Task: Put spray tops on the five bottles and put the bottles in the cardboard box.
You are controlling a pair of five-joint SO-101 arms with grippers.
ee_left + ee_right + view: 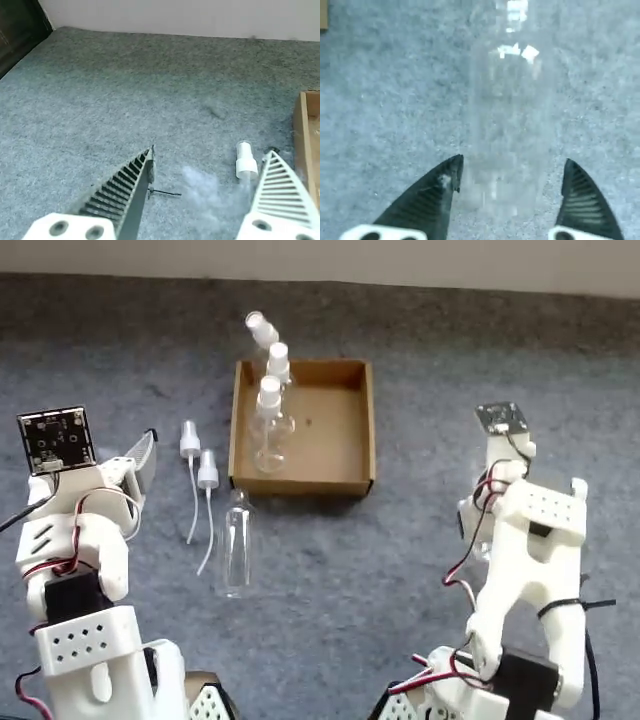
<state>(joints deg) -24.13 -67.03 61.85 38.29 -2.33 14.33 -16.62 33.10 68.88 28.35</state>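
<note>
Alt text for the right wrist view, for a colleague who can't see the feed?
The right gripper stands open, one finger either side of a clear bottle on grey carpet. A sliver of the cardboard box shows farther off.

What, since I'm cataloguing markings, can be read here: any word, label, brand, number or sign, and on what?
No text can be read.
Cardboard box: plain, no print visible.
Lying bottle: clear, no label visible.
Circuit board on an arm: tiny marks, too small to read.
</note>
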